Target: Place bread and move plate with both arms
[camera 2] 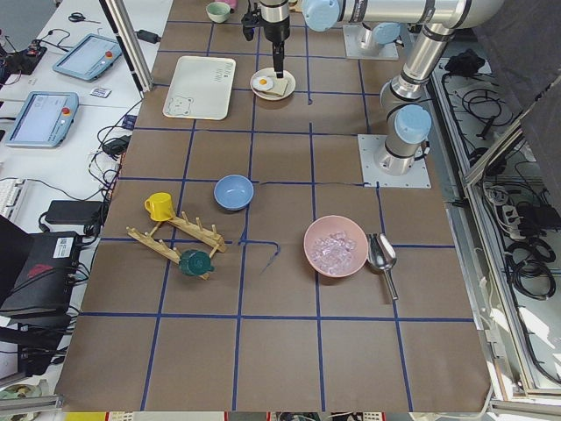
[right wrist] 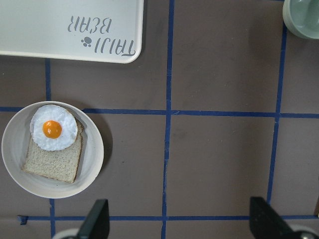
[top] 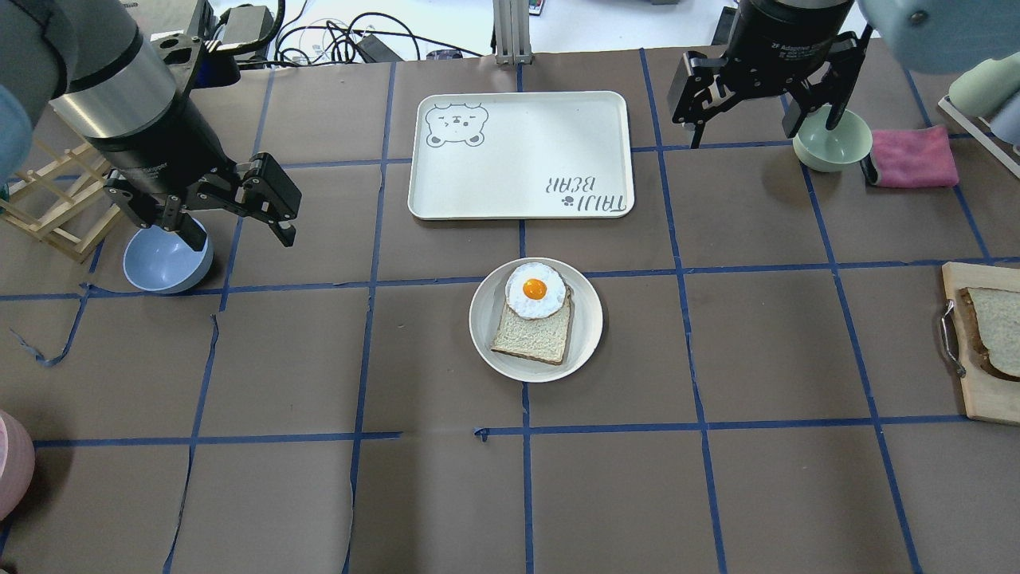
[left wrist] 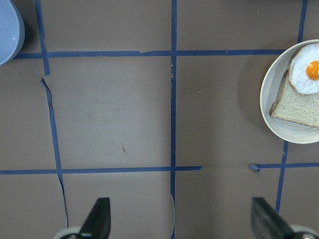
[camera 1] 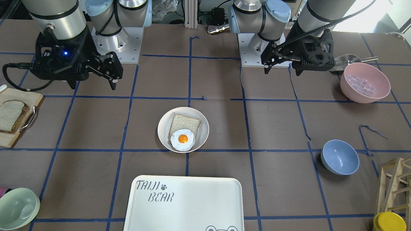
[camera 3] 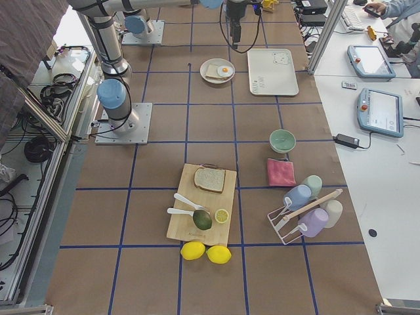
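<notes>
The bread (top: 998,317), the slice with the dark brown crust, lies flat on a wooden board (top: 984,399) at the far right edge of the table (top: 319,494), on the robot's right side. Nothing is touching it.

The plate (top: 588,323) sits in the middle of the table. In it is another slice (top: 532,336) with a lighter crust, and a fried egg (top: 535,289) lies on top of that slice, over the end nearest the tray. The big white tray (top: 518,151) with "TAIJI BEAR" on it lies just past the plate, and the 2 are not touching.

The left claw (left wrist: 180,211) hangs over the table with its 2 fingers spread wide. It holds nothing. It is well off to the left of the plate, and a blue bowl (top: 163,261) sits well ahead of it and to its left.

The right claw (right wrist: 179,211) is spread wide too, and it holds nothing. It hangs to the right of the plate, nearer the robot than the tray, well apart from the plate and from the bread. A green bowl (top: 833,143) sits well ahead of it and to its right, with a pink cloth (top: 912,157) lying just beside the bowl.
</notes>
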{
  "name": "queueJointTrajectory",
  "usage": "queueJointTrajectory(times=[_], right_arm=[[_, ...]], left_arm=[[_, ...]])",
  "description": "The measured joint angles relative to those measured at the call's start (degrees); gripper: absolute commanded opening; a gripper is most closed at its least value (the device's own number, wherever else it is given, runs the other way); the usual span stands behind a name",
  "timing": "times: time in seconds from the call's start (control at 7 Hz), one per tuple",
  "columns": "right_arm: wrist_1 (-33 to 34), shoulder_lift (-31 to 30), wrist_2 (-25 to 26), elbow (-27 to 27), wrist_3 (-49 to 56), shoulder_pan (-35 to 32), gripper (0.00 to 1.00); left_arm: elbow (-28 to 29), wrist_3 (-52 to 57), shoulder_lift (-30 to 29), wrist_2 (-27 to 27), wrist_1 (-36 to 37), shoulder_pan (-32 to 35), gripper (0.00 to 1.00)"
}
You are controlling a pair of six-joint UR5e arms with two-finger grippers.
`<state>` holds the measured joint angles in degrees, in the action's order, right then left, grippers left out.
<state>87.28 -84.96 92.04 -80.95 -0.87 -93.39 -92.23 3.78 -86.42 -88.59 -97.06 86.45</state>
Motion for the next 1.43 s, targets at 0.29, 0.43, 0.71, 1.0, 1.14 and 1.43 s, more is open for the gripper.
queueJointTrajectory(times=[0.29, 0.43, 0.71, 1.0, 1.14, 1.43], right_arm=[[0.3, 0.0, -3.1, 0.0, 3.4, 0.2, 1.00], [0.7, 0.1, -3.6, 0.0, 5.9, 0.5, 1.00], [1.9, 0.4, -3.9, 0.4, 7.3, 0.7, 1.00], [2.4, 0.3, -3.3, 0.4, 7.2, 0.5, 1.00], [3.3, 0.1, -3.0, 0.2, 7.1, 0.4, 1.00], [5.8, -0.1, -2.8, -0.1, 6.7, 0.4, 1.00]], left_arm=[[0.0, 0.0, -0.1, 0.0, 0.1, 0.0, 1.00], [0.0, 0.0, -0.1, 0.0, 0.1, 0.0, 1.00], [0.0, 0.0, 0.0, 0.0, 0.1, 0.0, 1.00], [0.0, 0.0, -0.1, 0.0, 0.0, 0.0, 1.00], [0.0, 0.0, -0.1, 0.0, -0.2, 0.0, 1.00], [0.1, 0.0, -0.1, 0.0, -0.1, 0.0, 1.00]])
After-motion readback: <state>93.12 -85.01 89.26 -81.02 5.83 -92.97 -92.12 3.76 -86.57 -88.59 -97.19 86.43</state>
